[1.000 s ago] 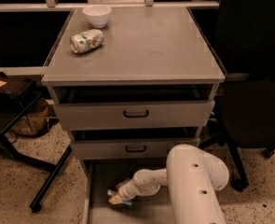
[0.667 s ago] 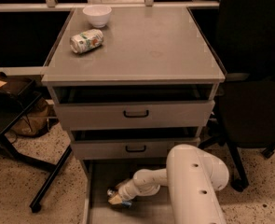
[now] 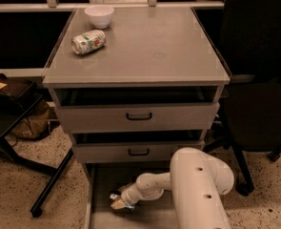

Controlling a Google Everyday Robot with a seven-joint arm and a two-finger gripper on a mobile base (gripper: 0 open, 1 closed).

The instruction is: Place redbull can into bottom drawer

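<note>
The bottom drawer (image 3: 142, 217) is pulled out at the foot of the grey cabinet, and its flat floor shows. My white arm reaches down into it from the right. My gripper (image 3: 117, 202) is low over the drawer floor near its left side. A small dark thing with a shiny spot, which looks like the redbull can (image 3: 115, 195), sits right at the gripper's tip, mostly hidden by it. I cannot tell whether it is held or resting on the floor.
Two upper drawers with black handles (image 3: 139, 116) stand slightly open. On the cabinet top lie a fat white-and-green can (image 3: 88, 41) on its side and a white bowl (image 3: 99, 15). A black chair (image 3: 259, 104) stands to the right, black stand legs (image 3: 49, 187) to the left.
</note>
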